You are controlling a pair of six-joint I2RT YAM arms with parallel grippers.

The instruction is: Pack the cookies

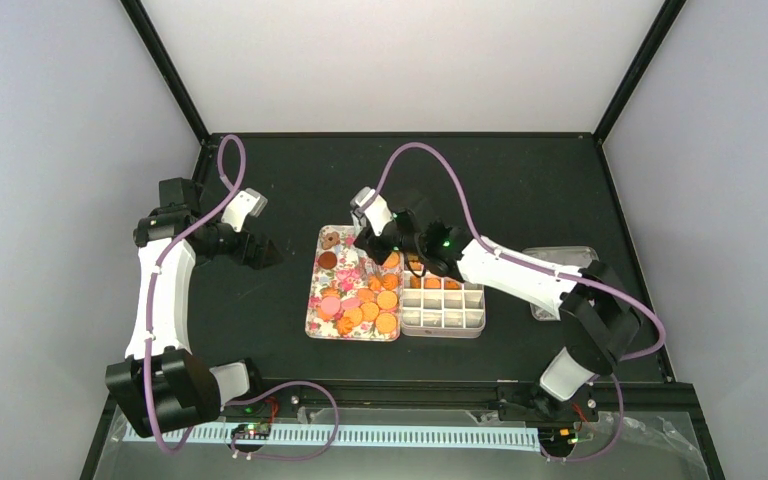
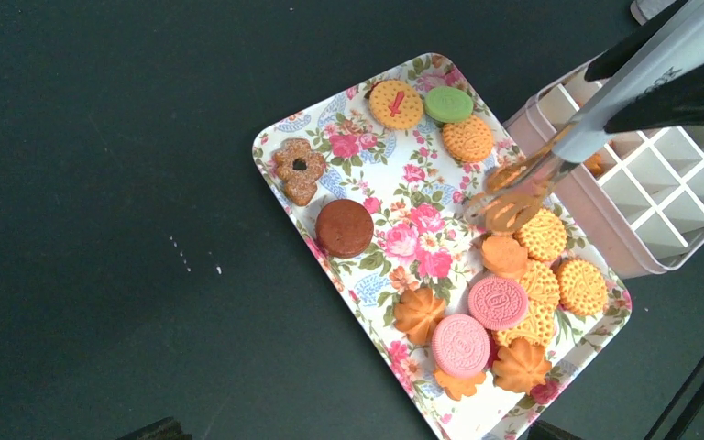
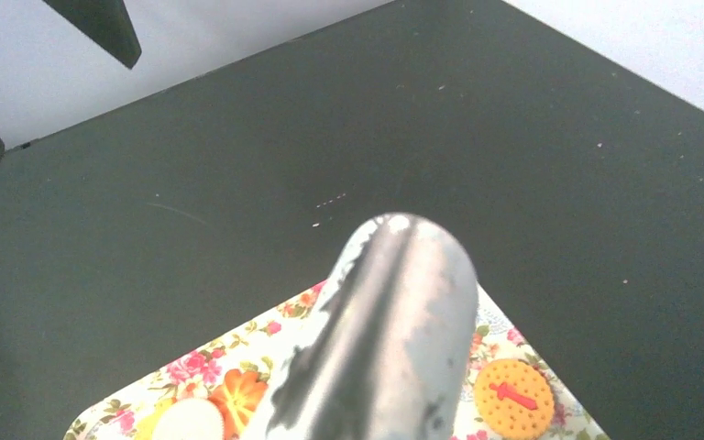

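Observation:
The cookies [image 2: 504, 307] lie in a heap on the flowered tray [image 2: 422, 220]: mostly golden, with pink, brown and green ones. My right gripper [image 1: 378, 244] hangs over the tray's far end, shut on the metal tongs [image 3: 394, 339]. The tong tips [image 2: 511, 209] hang above the tray's middle. The pink divided box [image 1: 445, 318] stands right of the tray [image 1: 312, 320], with orange cookies in its back cells. My left gripper [image 1: 256, 250] is open with nothing in it, above the bare table left of the tray.
A clear lid-like piece [image 1: 560, 262] lies on the table to the right, behind my right arm. The black table is walled in by white panels on three sides.

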